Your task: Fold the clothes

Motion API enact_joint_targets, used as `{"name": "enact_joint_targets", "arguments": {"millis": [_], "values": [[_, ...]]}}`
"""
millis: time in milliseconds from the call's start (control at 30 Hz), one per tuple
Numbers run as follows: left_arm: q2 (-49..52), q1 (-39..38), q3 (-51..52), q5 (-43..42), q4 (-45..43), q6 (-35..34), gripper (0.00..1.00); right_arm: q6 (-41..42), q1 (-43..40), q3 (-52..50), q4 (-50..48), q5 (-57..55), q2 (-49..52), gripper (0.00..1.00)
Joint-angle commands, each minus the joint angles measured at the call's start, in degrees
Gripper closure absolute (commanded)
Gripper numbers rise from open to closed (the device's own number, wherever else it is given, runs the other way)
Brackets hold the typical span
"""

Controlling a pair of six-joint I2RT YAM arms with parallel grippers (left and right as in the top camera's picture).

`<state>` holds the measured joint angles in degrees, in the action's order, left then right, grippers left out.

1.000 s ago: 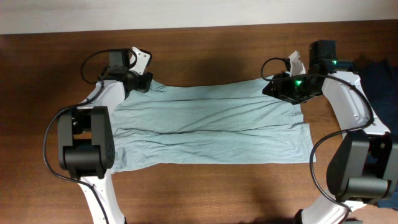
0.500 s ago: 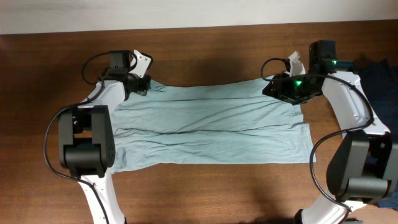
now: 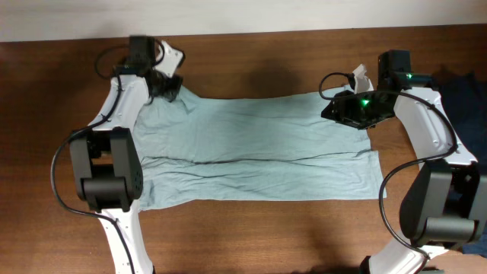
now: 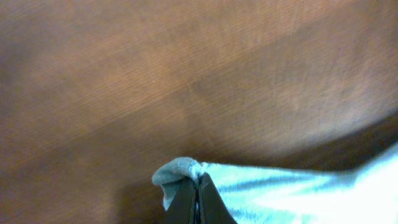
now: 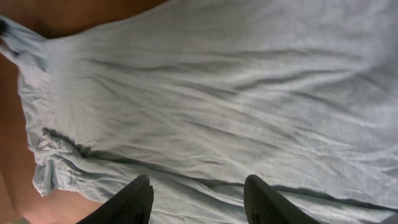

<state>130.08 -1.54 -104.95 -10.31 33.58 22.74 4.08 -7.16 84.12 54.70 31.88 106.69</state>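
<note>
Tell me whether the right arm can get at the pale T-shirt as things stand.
Probably yes. The right end effector hangs open directly over the T-shirt, with only bare fabric beneath it and nothing in the way.

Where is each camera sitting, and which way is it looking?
Overhead: above the table, looking straight down; both arms show, one at each end of the spread T-shirt.
Left wrist: on the left arm, looking along the left gripper, shut on a bit of the shirt's edge, bare wood beyond.
Right wrist: on the right arm, looking down at wrinkled fabric; the right gripper shows open at the bottom edge.
Shared: all three show the T-shirt.
</note>
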Motion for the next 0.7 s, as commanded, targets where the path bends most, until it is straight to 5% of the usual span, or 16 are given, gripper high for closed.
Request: {"name": "enact_joint_targets", "arguments": {"millis": [0,567,667], "values": [[0.04,-0.37,-5.27,0.09,7.19,0.09,0.99,-0.70,-0.37,0.59,-0.02,0.90,-0.70,0.48],[0.02,-7.30,-6.12,9.92,29.14,-2.78,0.98,-0.70,-0.37,0.59,0.46,0.90,-0.70,0.48],[0.04,-8.35,-6.12,9.94,35.47,-7.87,0.75,-0.68,-0.37,0.59,0.48,0.92,-0.70,0.48]]}}
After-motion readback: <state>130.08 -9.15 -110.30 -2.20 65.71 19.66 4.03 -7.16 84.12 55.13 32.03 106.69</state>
